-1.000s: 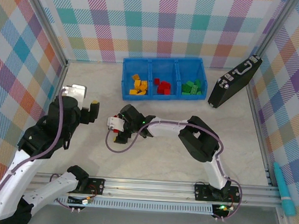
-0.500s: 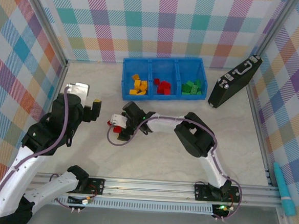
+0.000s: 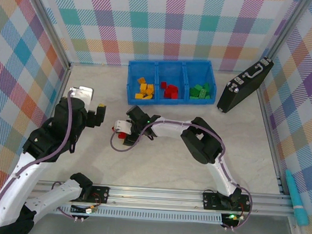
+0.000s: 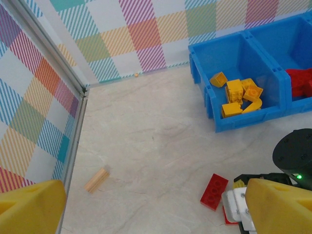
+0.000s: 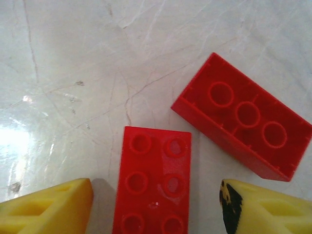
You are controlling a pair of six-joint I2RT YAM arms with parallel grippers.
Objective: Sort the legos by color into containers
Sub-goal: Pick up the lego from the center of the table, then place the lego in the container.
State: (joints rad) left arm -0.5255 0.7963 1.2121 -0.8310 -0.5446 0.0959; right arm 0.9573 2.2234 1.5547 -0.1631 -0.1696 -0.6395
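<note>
**Right gripper straddles a red brick on the marbled table**

A pale, glossy, marble-veined tabletop (image 3: 158, 165) sits inside walls of pastel plaid panelling (image 3: 151, 25). The right gripper (image 5: 156, 209) hangs low over it with its yellow wedge-shaped fingertips (image 5: 46, 207) spread. A smooth red studded plastic brick (image 5: 152, 180), two studs wide, lies between them, with a thin gap on either side. Just ahead and to the right of those fingers lies a second red brick (image 5: 243, 117), turned at an angle and showing three round tubes in its hollow underside.

The left gripper (image 4: 156, 207) hovers with its fingers wide apart, pinching nothing. A small tan wooden block (image 4: 96, 179) lies ahead to its left. Farther ahead to its right stands the long blue ribbed plastic bin (image 3: 168, 101), which holds orange-yellow bricks (image 3: 144, 88), red bricks (image 3: 169, 90) and green bricks (image 3: 200, 91) in separate compartments. A black hard case with a handle (image 3: 245, 84) leans beyond the bin's green end.

Compared with a second ago, the right arm's elbow has drawn leftward and its wrist has edged toward the bin. The bin's contents are unchanged.
</note>
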